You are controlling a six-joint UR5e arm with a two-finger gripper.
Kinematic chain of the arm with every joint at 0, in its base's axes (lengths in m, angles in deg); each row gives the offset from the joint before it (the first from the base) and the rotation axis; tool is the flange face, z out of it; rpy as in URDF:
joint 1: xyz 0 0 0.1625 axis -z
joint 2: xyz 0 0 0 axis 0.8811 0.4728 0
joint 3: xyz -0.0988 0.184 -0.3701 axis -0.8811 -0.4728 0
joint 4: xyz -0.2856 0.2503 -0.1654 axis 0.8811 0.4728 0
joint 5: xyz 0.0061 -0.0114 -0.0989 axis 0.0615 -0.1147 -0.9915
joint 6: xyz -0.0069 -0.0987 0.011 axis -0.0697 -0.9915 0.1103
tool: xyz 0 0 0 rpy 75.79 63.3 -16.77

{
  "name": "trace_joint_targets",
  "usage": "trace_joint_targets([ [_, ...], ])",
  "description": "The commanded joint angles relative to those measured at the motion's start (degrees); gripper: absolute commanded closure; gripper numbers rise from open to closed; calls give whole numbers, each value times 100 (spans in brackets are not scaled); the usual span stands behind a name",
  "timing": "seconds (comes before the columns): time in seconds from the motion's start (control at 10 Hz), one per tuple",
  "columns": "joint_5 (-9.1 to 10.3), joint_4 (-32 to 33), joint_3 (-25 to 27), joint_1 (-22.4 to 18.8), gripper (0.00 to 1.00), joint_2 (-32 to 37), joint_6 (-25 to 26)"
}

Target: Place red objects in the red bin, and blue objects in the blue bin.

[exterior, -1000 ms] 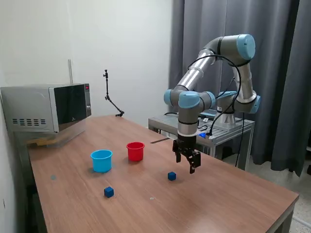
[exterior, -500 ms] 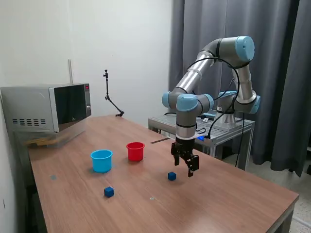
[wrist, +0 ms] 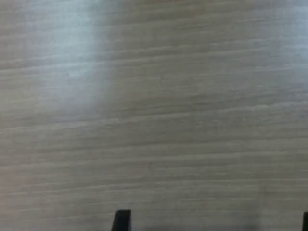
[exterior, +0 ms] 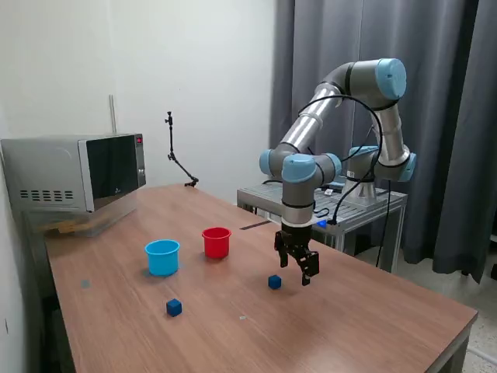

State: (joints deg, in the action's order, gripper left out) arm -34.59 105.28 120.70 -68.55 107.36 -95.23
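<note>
- A wooden counter (exterior: 349,318) carries a sky-blue cup (exterior: 162,257) and, just beside it toward the exterior view's right, a red cup (exterior: 217,242).
- Two small dark-blue cubes sit on the bare wood — the nearer blue cube (exterior: 174,308) lies in front of the sky-blue cup, well apart from it, and the farther blue cube (exterior: 274,282) lies toward the exterior view's right, in front of the red cup.
- No red cubes show on the counter; whether any lie inside the red cup cannot be told.
- The gripper (exterior: 299,269) hangs above the counter, pointing down, just to the exterior view's right of the farther blue cube and not touching it.
- Its fingers stand parted with nothing between them; the wrist view shows only wood grain and two dark fingertips (wrist: 122,221) at the picture's edge, wide apart.
- A microwave oven (exterior: 74,172) stands at the counter's far corner, well away from the work.
- The step in hand looks like the approach to the farther blue cube.
- To do it well, the gripper should shift over until the cube appears centred between the fingertips in the wrist view, then descend straight down with the jaws square to two opposite cube faces.
- The fingers should close only once they straddle the cube — a descent off-centre would likely nudge it aside.
</note>
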Motion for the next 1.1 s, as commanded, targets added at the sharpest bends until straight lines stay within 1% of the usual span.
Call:
trace_joint_targets([
  [0.0,2,21,-52,9,0,-38,0],
  [0.4,-7,188,-96,79,0,-56,-9],
  [1.0,-7,188,-96,176,0,-152,-9],
])
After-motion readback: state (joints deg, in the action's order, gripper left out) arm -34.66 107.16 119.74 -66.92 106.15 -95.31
